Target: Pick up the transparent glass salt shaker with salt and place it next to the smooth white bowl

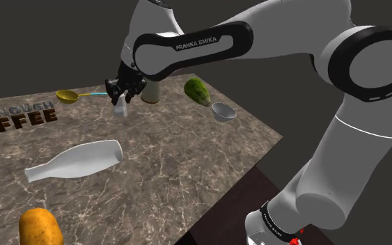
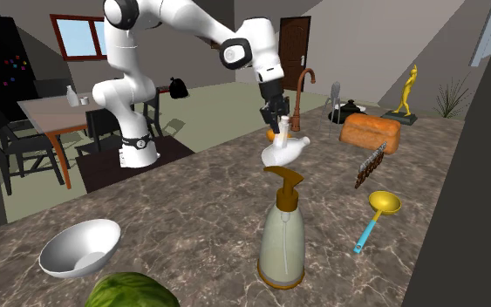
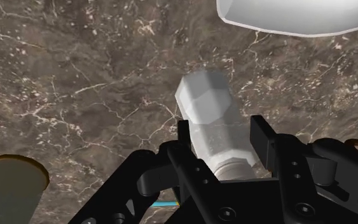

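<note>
My gripper (image 3: pixel 222 127) is shut on the salt shaker (image 3: pixel 206 105), a clear faceted glass with a whitish fill, and its fingers (image 3: pixel 262 137) press both sides. In the shoulder view the gripper (image 1: pixel 122 92) holds the shaker (image 1: pixel 121 110) low over the marble counter's far part. The white bowl (image 1: pixel 222 111) lies to the shoulder view's right of it, past the soap bottle. In the second exterior view the gripper (image 2: pixel 276 120) and shaker (image 2: pixel 272 136) are far back, and the bowl (image 2: pixel 79 249) is near the front left.
A white bottle (image 1: pixel 76 161) lies on its side close to the shaker. A soap dispenser (image 2: pixel 283 235), a green fruit (image 1: pixel 198 90), a yellow spoon (image 1: pixel 67 96), a potato (image 1: pixel 40 228) and a coffee sign (image 1: pixel 17 115) share the counter (image 1: pixel 187 160).
</note>
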`<state>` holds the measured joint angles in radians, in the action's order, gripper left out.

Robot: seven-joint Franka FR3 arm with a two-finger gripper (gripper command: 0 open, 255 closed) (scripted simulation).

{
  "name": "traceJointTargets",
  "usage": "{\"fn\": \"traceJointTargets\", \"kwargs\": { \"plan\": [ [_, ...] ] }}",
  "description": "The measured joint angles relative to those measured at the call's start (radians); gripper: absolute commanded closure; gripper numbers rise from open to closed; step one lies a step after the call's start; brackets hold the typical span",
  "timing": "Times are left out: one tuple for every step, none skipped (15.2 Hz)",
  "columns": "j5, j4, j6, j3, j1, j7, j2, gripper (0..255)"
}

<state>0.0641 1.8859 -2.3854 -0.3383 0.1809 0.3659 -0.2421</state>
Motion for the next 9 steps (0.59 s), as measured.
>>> {"fn": "traceJointTargets", "kwargs": {
  "plan": [
    [-0.004,-0.007,0.013,-0.001,-0.003,-0.005,0.007,255],
    [-0.007,-0.014,0.025,-0.002,-0.003,-0.006,0.012,255],
    [-0.008,-0.022,0.038,-0.003,-0.002,-0.004,0.016,255],
    [-0.012,-0.025,0.046,-0.003,-0.004,-0.007,0.023,255],
    [-0.013,-0.032,0.056,-0.004,-0.004,-0.008,0.025,255],
    [-0.02,-0.02,0.055,-0.003,-0.011,-0.019,0.036,255],
    [-0.034,-0.001,0.054,-0.001,-0.023,-0.039,0.055,255],
    [-0.047,0.024,0.047,0.002,-0.035,-0.06,0.074,255],
    [-0.065,0.054,0.039,0.006,-0.052,-0.088,0.096,255]
  ]
}}
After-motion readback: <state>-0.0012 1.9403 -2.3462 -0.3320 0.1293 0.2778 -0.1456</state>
